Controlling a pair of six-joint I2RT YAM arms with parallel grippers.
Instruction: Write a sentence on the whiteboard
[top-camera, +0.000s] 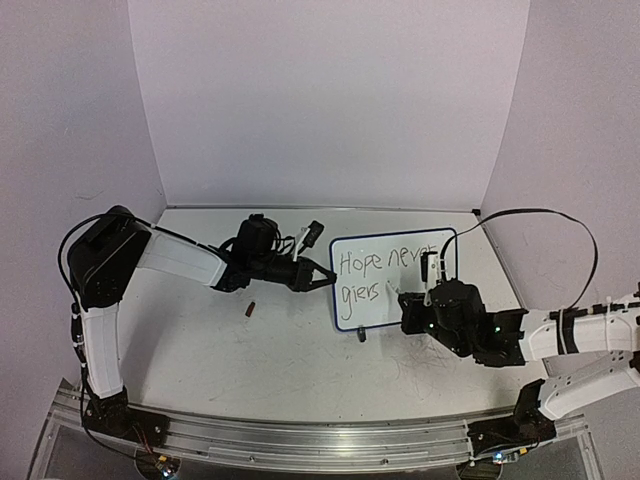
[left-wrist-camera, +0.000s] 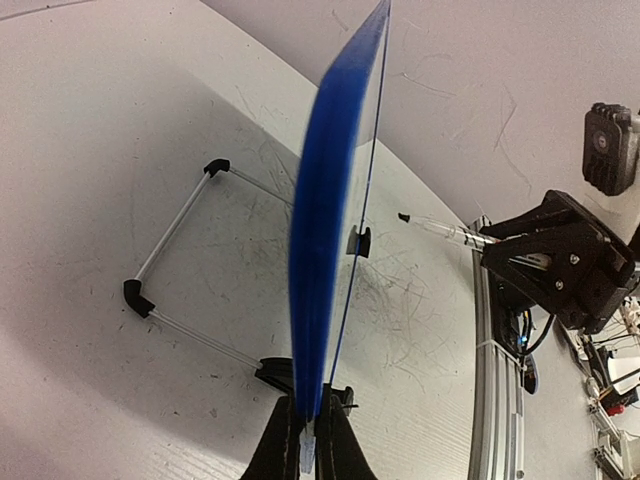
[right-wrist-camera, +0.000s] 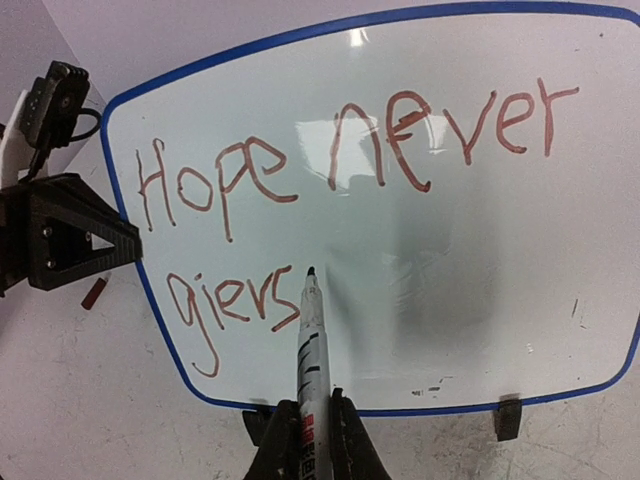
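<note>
The whiteboard (top-camera: 395, 300) stands upright on the tabletop (top-camera: 250, 360), its edge pinched by the left claw (top-camera: 330, 280), while the right claw (right-wrist-camera: 313, 425) grips a marker (right-wrist-camera: 313, 345), tip just after the sentence's (right-wrist-camera: 340, 150) second-line word.

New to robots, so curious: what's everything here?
whiteboard: one, white, blue frame, mid-table
writing: two lines, reddish, on the board
clip feet: two, black, under the board
wire stand: one, white, behind the board
small piece: one, reddish-brown, left of board
table: one, white, scuffed
marker: one, pale barrel, tip at board
left gripper: one, black, shut on board's edge
right gripper: one, black, shut on marker
</note>
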